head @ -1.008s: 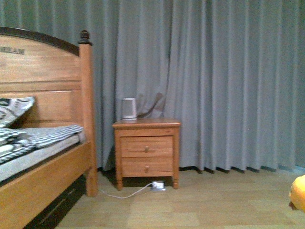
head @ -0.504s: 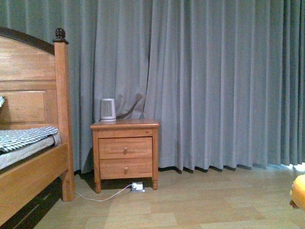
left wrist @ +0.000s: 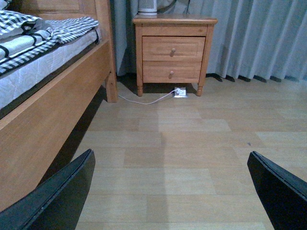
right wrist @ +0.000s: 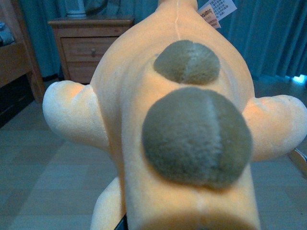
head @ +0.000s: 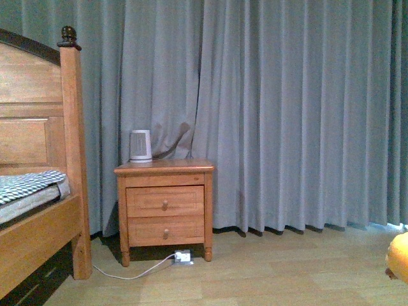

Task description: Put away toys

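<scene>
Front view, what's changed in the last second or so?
The view has swung to the right: the bed and the nightstand have slid left in frame, less of the bed shows, and more curtain is visible. The plush toy stays at the lower right edge. Nothing was visibly picked up or let go. The white appliance still sits on the nightstand.

A pale wooden plank floor carries a wooden bedside cabinet with two drawers. A small white appliance stands upright on the cabinet's top, near its back left corner. A white plug block lies on the floor between the cabinet's front legs. Its white cable trails toward a wooden bed, which carries checked bedding.
</scene>
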Robot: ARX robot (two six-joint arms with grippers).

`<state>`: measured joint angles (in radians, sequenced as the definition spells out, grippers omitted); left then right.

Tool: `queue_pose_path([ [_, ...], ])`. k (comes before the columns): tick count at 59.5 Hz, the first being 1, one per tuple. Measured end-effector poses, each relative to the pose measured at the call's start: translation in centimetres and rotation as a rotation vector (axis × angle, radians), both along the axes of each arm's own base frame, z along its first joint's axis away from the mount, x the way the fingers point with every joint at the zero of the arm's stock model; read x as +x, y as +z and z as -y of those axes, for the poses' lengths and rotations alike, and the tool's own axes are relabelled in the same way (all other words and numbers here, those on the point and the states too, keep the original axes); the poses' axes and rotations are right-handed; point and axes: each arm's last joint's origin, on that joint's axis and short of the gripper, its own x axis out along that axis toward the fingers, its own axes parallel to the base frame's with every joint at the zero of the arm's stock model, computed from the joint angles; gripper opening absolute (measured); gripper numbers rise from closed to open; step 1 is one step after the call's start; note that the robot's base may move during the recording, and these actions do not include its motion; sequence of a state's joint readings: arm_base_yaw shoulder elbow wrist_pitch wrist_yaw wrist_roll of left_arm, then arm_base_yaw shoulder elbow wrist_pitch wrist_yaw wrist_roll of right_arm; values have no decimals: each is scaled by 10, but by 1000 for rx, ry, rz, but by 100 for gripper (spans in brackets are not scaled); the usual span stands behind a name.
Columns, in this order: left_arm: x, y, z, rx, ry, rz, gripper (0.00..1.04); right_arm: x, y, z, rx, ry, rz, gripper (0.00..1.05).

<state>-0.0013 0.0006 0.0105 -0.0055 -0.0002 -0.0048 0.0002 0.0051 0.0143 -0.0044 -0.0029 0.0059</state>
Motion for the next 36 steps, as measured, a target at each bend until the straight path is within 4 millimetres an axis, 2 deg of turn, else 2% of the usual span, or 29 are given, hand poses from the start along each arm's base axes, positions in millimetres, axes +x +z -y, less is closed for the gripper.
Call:
queue_pose_path([
  [36, 0, 0, 0, 0, 0, 0, 98, 0, 0, 0, 0, 0, 0, 7],
])
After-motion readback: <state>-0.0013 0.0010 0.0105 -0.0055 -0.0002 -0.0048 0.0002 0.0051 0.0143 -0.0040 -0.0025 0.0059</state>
